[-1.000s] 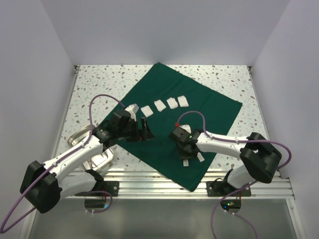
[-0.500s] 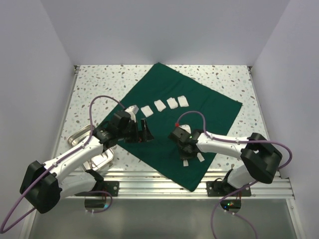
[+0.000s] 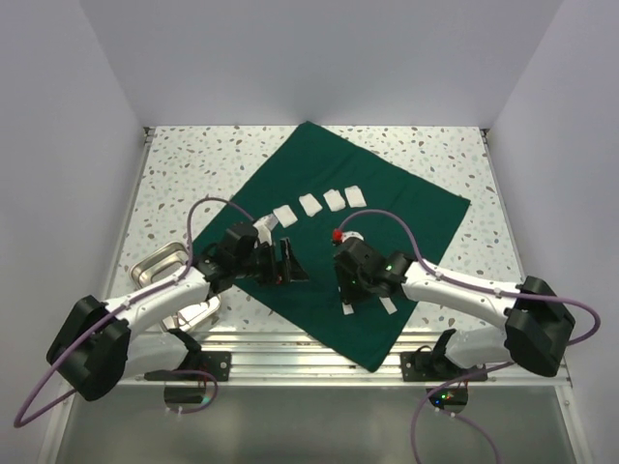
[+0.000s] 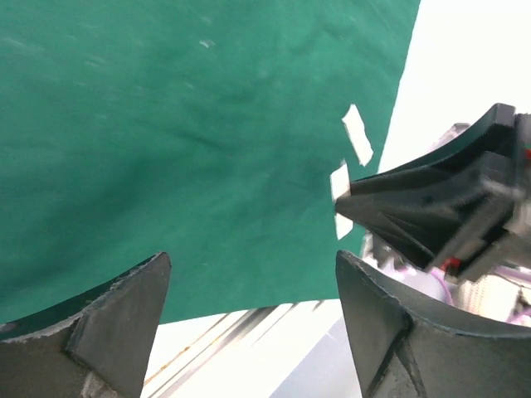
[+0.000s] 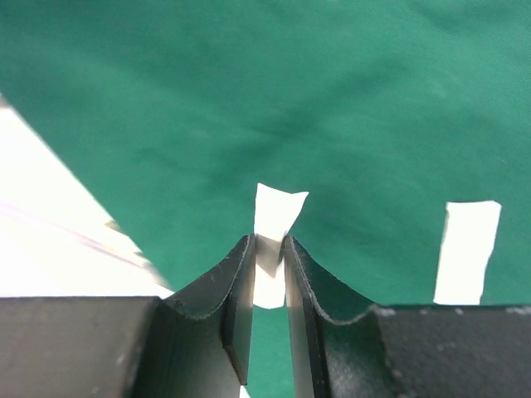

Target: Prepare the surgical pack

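I've got the right claw [image 5: 268, 243] pinching a white strip [image 5: 279, 207] near the 6 o'clock corner of the drape [image 3: 397, 198], which lies flat on the surface [image 3: 193, 159], likely to relocate it; the left claw [image 4: 250, 265] hovers spread at 8 o'clock.

From above, steel tray [image 3: 155, 263] half buried under the left arm [image 3: 145, 304], only its far rim and a near corner showing. By that arm's wrist, a pale scrap [image 3: 266, 224], mostly covered, possibly a pad; too small to tell.

In the right wrist view, lower half of the white pad [image 5: 278, 211] partly lost behind the fingers of the right gripper [image 5: 267, 245]. Foot of the second pad [image 5: 467, 249] masked by the gripper's body. Pale ground [image 5: 50, 224] at left smeared to a blur.

In the left wrist view, left gripper [image 4: 249, 269] cropped at the bottom edge. Drape [image 4: 182, 124] cropped top and left. Right gripper soft with blur, covering part of one small pad [image 4: 338, 179].
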Tool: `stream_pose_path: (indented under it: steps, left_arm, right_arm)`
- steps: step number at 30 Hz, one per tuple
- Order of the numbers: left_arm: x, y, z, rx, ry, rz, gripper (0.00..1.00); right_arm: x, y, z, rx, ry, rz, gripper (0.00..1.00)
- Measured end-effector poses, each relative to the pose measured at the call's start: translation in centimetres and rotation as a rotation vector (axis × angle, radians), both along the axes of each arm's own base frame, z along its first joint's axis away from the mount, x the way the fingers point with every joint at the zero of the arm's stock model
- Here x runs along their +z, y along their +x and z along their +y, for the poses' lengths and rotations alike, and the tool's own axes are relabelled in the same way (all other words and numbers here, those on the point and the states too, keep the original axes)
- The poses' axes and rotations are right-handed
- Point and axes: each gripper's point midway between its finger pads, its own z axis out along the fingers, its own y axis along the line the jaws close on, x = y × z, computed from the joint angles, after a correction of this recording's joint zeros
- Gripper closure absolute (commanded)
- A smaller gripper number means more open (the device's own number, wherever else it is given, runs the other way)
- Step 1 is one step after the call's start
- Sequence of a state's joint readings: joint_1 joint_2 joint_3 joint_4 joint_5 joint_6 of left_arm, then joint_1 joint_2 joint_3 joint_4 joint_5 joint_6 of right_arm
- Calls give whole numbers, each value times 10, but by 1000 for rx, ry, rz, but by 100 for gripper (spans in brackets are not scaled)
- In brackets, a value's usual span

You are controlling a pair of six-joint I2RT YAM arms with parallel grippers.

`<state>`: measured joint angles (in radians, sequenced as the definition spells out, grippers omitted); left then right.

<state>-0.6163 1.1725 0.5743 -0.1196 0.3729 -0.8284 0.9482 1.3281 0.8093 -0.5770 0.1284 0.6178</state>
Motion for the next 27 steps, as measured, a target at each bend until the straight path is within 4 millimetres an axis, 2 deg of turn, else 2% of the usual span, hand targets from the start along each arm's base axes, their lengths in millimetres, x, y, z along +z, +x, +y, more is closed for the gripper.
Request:
stream_pose_path:
  steps: [2, 6, 9, 15, 17, 20, 27]
  left_arm:
    - [-2, -3, -8, -17, -36, 24, 26]
    - [1, -8, -24, -50, -103, 43, 31]
    - [6, -10, -34, -68, -146, 50, 34]
    - [11, -11, -49, -80, -204, 67, 41]
    - [11, -13, -52, -86, -212, 74, 47]
    - [8, -16, -57, -92, -216, 95, 53]
    - [0, -22, -63, -100, -214, 137, 60]
  right_arm:
    - [9, -1, 10, 44, 58, -12, 76]
    - [31, -1, 27, 121, 165, -51, 76]
    - [39, -3, 36, 169, 212, -63, 76]
    - [44, -6, 44, 218, 252, -62, 76]
    - [46, -5, 46, 222, 260, -68, 76]
    - [52, -5, 48, 229, 282, -81, 76]
    - [55, -6, 52, 246, 302, -87, 76]
